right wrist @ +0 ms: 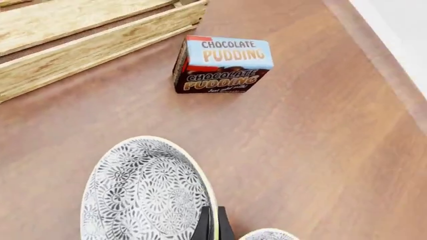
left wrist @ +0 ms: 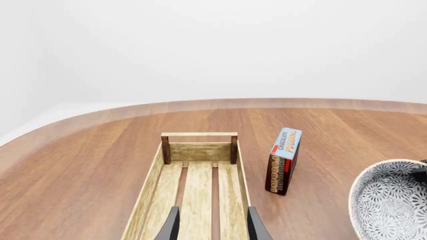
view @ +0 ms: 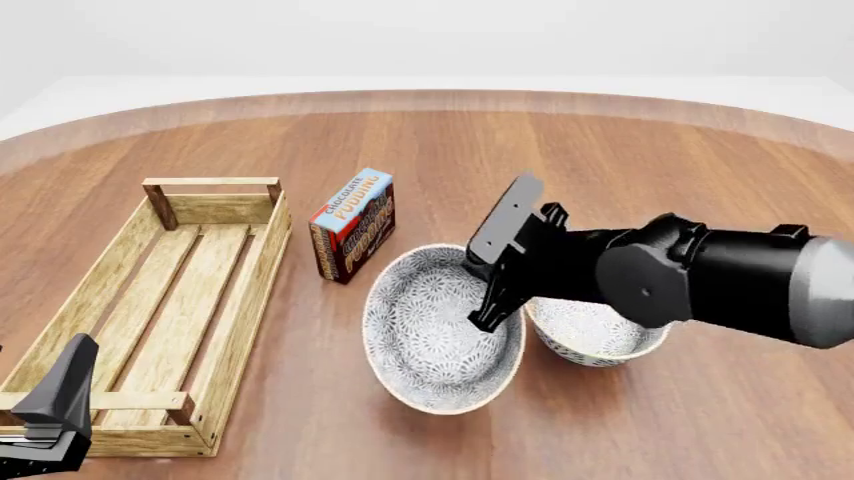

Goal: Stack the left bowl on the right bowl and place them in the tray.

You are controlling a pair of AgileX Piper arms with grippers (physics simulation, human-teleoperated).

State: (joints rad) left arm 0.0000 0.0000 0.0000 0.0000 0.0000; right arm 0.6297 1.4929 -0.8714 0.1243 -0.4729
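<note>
Left bowl [view: 441, 345], tilted and lifted, its rim pinched between the closed fingers of the right gripper [view: 483, 305], beside the right bowl [view: 601, 335] on the table [view: 601, 160]. A pudding box [view: 354, 225] stands between bowls and tray [view: 247, 290]. Left gripper [left wrist: 212, 227], fingers apart, hovers over the tray's near end.

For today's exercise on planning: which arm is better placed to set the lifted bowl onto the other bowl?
The right: its jaws grip the rim of the left bowl, tilted beside the right bowl. The left gripper hangs over the tray.
</note>
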